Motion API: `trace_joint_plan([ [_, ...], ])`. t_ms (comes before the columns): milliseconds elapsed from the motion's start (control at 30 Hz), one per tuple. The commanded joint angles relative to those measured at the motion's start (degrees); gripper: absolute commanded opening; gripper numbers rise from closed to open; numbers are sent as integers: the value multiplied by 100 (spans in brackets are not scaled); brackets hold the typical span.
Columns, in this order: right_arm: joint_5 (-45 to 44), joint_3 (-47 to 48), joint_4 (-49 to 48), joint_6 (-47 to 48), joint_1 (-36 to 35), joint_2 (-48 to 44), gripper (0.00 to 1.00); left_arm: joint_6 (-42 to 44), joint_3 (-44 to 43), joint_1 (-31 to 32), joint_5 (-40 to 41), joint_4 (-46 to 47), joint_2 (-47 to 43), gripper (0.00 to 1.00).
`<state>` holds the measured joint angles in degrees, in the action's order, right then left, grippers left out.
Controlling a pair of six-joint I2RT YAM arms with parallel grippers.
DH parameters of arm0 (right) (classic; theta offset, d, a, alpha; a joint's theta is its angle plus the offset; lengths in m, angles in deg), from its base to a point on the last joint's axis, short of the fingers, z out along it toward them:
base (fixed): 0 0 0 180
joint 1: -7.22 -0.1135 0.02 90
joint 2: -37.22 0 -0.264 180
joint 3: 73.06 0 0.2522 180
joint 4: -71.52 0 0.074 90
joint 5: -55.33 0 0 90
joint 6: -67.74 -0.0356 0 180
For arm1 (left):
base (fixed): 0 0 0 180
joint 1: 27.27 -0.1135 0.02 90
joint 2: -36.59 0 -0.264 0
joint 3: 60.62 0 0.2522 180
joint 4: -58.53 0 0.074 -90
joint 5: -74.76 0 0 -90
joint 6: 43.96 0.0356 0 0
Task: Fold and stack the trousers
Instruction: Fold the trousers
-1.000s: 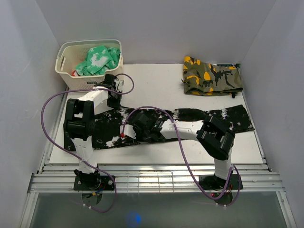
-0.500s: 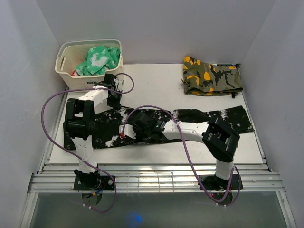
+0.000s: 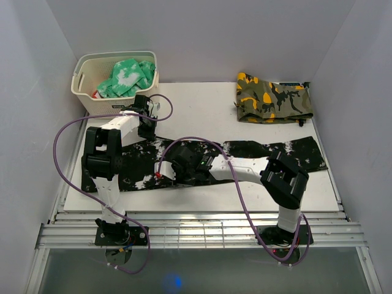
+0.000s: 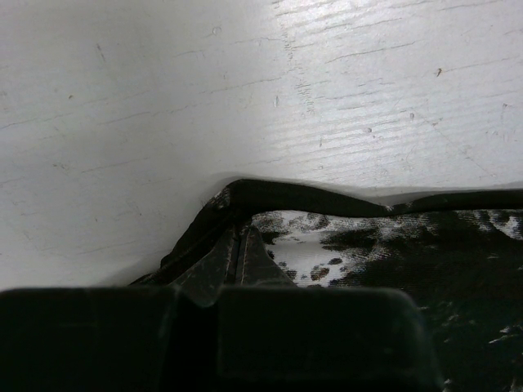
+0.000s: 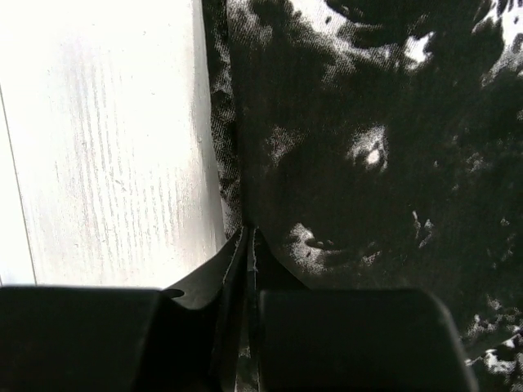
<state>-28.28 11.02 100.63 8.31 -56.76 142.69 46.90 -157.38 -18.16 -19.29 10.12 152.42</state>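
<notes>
The black, white-speckled trousers [image 3: 251,149] lie spread lengthwise across the white table [image 3: 202,107], waist end to the left. My left gripper [image 3: 146,130] is at their far left edge, and in the left wrist view it [image 4: 237,241] is shut on a raised fold of the trousers [image 4: 409,253]. My right gripper [image 3: 171,174] is low at the near edge, left of the middle. In the right wrist view it [image 5: 249,233] is shut on the hem of the trousers [image 5: 368,122], with bare table to its left.
A cream basket [image 3: 86,92] holding a green-and-white garment [image 3: 127,75] stands at the back left. A folded camouflage garment [image 3: 274,98] lies at the back right. Purple cables [image 3: 61,141] loop off both arms. Grey walls close in on three sides.
My right gripper has hardly moved at the near edge of the trousers, its elbow slightly further out. The left arm has not moved.
</notes>
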Motion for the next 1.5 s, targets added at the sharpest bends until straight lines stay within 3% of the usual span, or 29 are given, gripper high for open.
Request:
trace_joint_plan([
  [0,-15,113,-6,37,9,0,8,116,188,-111,318,46,484,0],
  [100,-59,104,-6,19,9,0,8,116,197,-111,318,46,484,0],
  [133,-85,87,-15,2,9,-18,14,116,188,-119,326,55,493,0],
  [167,-103,69,-32,2,9,-26,31,116,188,-119,326,47,493,0],
  [267,-68,25,-85,11,9,-62,51,116,188,-119,318,38,493,0],
  [333,-59,43,-85,19,9,-36,52,107,197,-119,317,38,502,0],
  [533,-86,42,-182,116,44,140,40,107,214,-119,318,46,493,0],
  [633,-103,78,-182,151,70,228,24,116,223,-119,326,46,502,0],
  [667,-103,87,-182,151,88,237,14,116,214,-119,318,46,502,0],
  [733,-112,113,-173,151,88,255,8,116,197,-111,318,46,528,0],
  [1467,415,-142,38,-104,-17,-343,8,177,65,-119,502,46,634,0],
])
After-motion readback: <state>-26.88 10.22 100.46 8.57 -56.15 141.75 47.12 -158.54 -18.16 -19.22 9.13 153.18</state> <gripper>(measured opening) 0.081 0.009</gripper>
